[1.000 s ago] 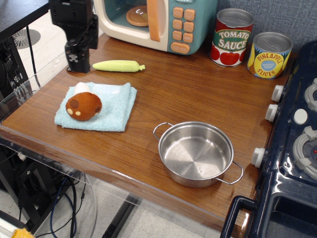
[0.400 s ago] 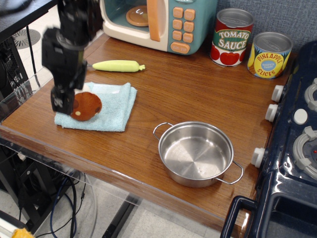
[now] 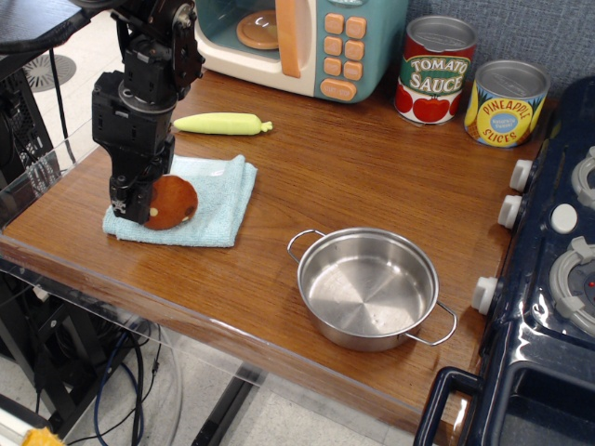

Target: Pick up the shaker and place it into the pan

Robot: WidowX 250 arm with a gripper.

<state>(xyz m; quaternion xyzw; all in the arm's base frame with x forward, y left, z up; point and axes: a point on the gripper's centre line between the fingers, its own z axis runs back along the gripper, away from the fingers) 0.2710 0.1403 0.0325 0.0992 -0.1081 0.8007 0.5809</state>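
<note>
The shaker (image 3: pixel 175 203), an orange-brown mushroom toy with cream spots, lies on a light blue towel (image 3: pixel 221 195) at the front left of the wooden table. My black gripper (image 3: pixel 136 204) is down on the shaker's left side and hides its stem. The frame does not show how the jaws stand. The pan (image 3: pixel 367 290), a shiny steel pot with two wire loop handles, stands empty at the front middle, to the right of the towel and apart from it.
A yellow-green spoon handle (image 3: pixel 223 123) lies behind the towel. A toy microwave (image 3: pixel 307 37) stands at the back. Tomato sauce (image 3: pixel 435 70) and pineapple (image 3: pixel 505 102) cans stand at the back right. A dark blue toy stove (image 3: pixel 558 279) lines the right edge.
My gripper came from the back left, near the spoon, down onto the towel beside the shaker. The shaker has shifted slightly to the right and its white stem is now hidden.
</note>
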